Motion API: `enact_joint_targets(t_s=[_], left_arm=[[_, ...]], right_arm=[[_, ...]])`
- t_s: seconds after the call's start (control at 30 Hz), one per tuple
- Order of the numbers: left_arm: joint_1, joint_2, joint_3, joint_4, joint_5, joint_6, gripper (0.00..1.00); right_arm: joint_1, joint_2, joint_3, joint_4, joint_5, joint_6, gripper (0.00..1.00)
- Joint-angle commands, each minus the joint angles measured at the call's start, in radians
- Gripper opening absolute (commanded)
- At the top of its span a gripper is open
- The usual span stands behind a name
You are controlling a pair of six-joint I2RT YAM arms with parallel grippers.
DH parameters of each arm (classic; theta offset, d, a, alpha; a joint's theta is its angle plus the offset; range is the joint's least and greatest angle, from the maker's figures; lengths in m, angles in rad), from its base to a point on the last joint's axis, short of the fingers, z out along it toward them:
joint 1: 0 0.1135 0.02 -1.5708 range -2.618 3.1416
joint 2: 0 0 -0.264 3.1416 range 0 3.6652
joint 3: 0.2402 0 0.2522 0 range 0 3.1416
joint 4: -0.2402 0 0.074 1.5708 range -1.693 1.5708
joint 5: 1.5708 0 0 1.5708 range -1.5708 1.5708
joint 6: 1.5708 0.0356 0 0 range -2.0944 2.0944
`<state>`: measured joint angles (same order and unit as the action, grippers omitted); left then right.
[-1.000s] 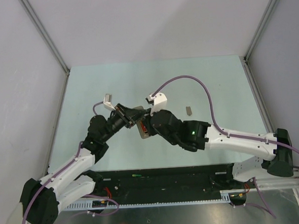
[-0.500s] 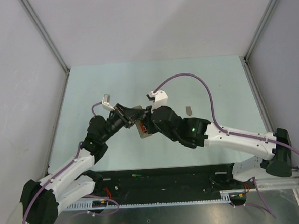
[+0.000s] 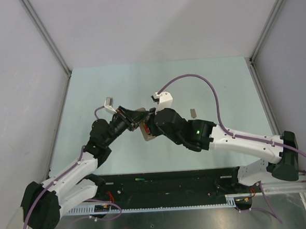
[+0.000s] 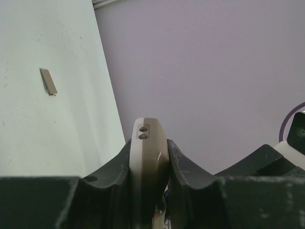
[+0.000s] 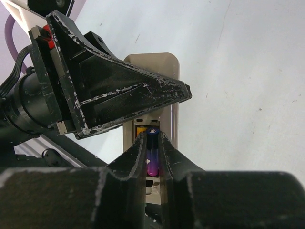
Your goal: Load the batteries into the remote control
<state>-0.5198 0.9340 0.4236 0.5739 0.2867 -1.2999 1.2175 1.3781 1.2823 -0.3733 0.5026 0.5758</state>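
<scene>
Right gripper (image 5: 151, 141) opens over blue battery (image 5: 152, 153) — remote (image 5: 159, 64) half-hidden.

**Tally at the Table**

Counted two arms: left arm (image 3: 76, 173) and right arm (image 3: 248, 142). Counted two grippers as well: left gripper (image 4: 148, 148) and right gripper (image 5: 151, 140). Found one remote control (image 5: 155, 64), beige-backed. Spotted one dark blue battery (image 5: 152, 148). Noted one small grey cover piece (image 3: 193, 112). Traced two purple cables, one per arm: left cable (image 3: 25, 226), right cable (image 3: 214, 98). Logged one pale green table (image 3: 114, 80).
</scene>
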Motion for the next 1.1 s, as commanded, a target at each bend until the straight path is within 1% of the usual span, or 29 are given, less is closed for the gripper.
enact_joint_targets(t_s=[0.0, 0.27, 0.53, 0.67, 1.07], left_arm=[[0.001, -0.018, 0.034, 0.273, -0.001, -0.145, 0.0], [0.0, -0.004, 0.023, 0.273, 0.003, -0.156, 0.0], [-0.003, 0.005, 0.014, 0.274, 0.009, -0.15, 0.0], [-0.006, 0.006, 0.01, 0.274, 0.009, -0.147, 0.0], [-0.006, 0.006, 0.003, 0.273, 0.009, -0.141, 0.0]], right_arm=[[0.017, 0.042, 0.006, -0.177, -0.016, 0.006, 0.17], [0.019, 0.049, 0.038, -0.219, 0.007, 0.009, 0.26], [0.02, 0.062, 0.074, -0.239, 0.022, 0.007, 0.33], [0.028, 0.073, 0.106, -0.246, 0.028, 0.002, 0.38], [0.034, 0.079, 0.153, -0.268, 0.034, 0.004, 0.47]])
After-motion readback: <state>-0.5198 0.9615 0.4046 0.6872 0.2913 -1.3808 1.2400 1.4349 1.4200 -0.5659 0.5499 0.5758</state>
